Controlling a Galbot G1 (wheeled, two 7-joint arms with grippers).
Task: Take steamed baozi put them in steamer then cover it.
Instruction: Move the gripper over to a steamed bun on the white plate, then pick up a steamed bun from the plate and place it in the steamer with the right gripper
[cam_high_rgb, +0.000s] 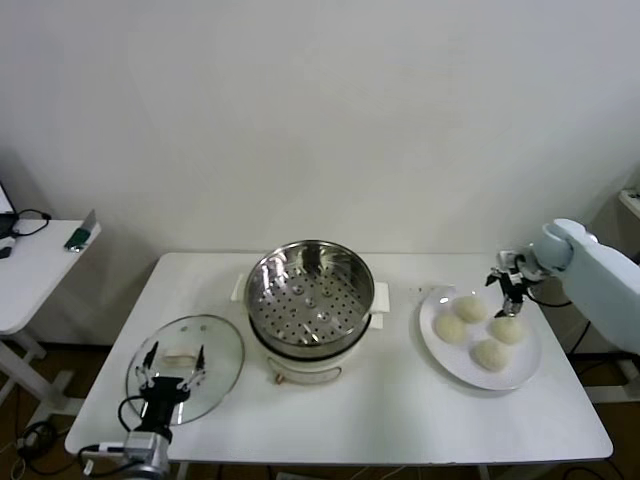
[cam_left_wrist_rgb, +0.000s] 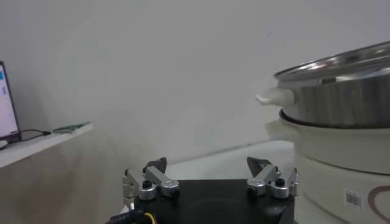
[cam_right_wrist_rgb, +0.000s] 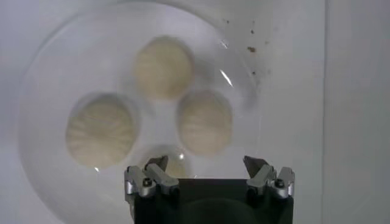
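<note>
Several cream-white steamed baozi (cam_high_rgb: 470, 308) lie on a white plate (cam_high_rgb: 432, 338) at the table's right. My right gripper (cam_high_rgb: 510, 290) hovers open just above the plate's far side. In the right wrist view its fingertips (cam_right_wrist_rgb: 206, 163) stand wide apart over the baozi (cam_right_wrist_rgb: 204, 120), and one bun is partly hidden behind the gripper body. The shiny steamer (cam_high_rgb: 310, 298) sits uncovered and empty on its white pot base in the middle. My left gripper (cam_high_rgb: 176, 358) is open above the glass lid (cam_high_rgb: 218, 345). In the left wrist view it (cam_left_wrist_rgb: 209, 164) holds nothing, with the steamer (cam_left_wrist_rgb: 341, 91) beside it.
A white side table (cam_high_rgb: 40, 255) with cables and a small device stands to the left, beyond the main table's edge. The wall rises right behind the table. The plate lies near the table's right edge.
</note>
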